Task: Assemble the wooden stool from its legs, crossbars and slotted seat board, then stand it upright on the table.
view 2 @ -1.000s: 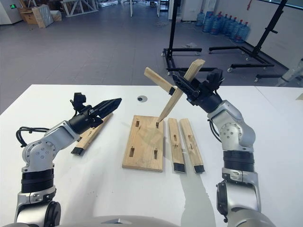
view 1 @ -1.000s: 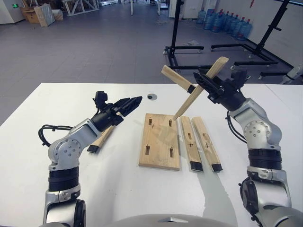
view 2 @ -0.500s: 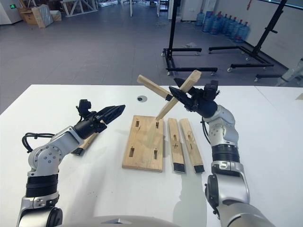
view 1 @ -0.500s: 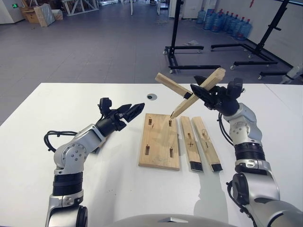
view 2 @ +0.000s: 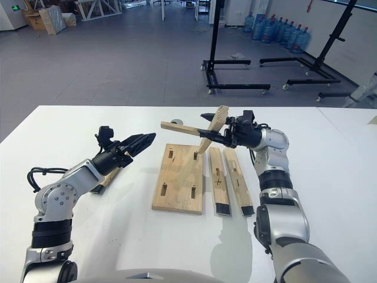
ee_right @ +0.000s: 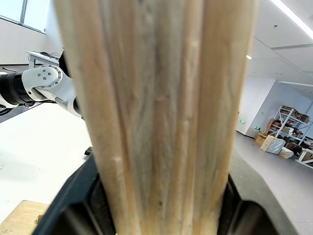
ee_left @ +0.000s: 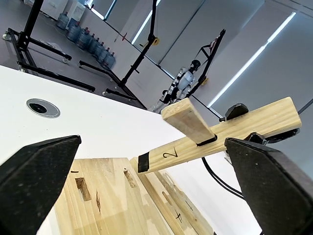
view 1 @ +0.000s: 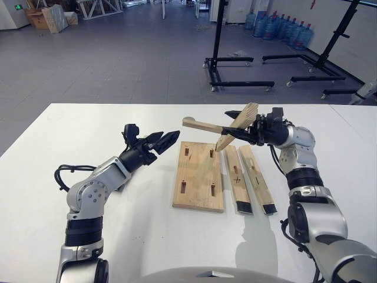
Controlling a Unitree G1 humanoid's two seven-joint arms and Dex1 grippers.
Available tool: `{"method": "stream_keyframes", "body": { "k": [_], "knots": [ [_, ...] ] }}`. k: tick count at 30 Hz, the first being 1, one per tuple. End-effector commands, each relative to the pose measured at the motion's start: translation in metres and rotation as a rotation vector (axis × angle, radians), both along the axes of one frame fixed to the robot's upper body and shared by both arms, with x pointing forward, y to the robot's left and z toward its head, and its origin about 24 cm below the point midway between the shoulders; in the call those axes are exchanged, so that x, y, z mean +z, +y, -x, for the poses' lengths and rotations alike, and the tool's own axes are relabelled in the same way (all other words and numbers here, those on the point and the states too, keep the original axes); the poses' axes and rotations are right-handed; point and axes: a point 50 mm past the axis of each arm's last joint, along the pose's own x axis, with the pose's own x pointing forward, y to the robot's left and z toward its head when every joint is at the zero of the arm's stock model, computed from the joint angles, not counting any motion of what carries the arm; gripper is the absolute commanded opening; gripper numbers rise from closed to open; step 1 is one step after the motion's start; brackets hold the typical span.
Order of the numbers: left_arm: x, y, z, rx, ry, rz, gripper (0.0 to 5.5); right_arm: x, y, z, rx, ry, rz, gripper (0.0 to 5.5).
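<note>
Right gripper: clenched on the held leg, black fingers gripping it from either side about midway along; in the right wrist view the wood grain sits tight between the two pads. A crossbar is joined through that leg and sticks out toward the robot's left, close to level, well above the table. The leg's lower end is at the far right slot of the seat board; contact with the slot cannot be made out. The board lies flat at table centre, four slots facing up. Left gripper: released, fingers spread with nothing between them, hanging well above the table off the board's left far corner and pointed at the crossbar; its wrist view looks between the two dark pads at the cross-shaped piece. The two loose legs lie side by side just right of the board, black-capped ends toward the robot. A fourth leg lies on the table, partly hidden under the left forearm. Against a second ago: the right arm has dropped and rolled, so the held leg now leans much flatter and the crossbar has swung from steeply tilted to nearly horizontal. The left gripper has dropped a little, with little further shift over the last half second. Board and loose legs have not moved.
</note>
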Motion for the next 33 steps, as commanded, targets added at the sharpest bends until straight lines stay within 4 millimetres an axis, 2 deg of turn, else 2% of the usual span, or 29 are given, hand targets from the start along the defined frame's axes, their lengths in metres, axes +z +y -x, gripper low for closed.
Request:
{"method": "stream_keyframes", "body": {
  "k": [1, 11, 18, 28, 33],
  "knots": [
    [0.001, -0.002, 0.002, 0.0, 0.001, -0.004, 5.4, 0.008, 0.004, -0.005, 0.015, -0.028, -0.005, 2.06],
    [0.002, -0.001, 0.002, -0.008, 0.001, 0.001, 5.4, 0.002, 0.004, -0.006, 0.013, 0.003, -0.034, 2.06],
    [0.001, -0.003, 0.002, -0.007, 0.004, 0.007, 5.4, 0.016, 0.0, -0.009, 0.007, -0.028, -0.089, 2.06],
    [0.001, -0.005, 0.002, -0.024, 0.007, 0.004, 5.4, -0.012, 0.011, -0.004, 0.025, 0.043, -0.066, 2.06],
    [0.0, -0.006, 0.003, -0.023, 0.011, 0.007, 5.4, -0.013, 0.008, -0.002, 0.021, 0.053, -0.053, 2.06]
  ]
}}
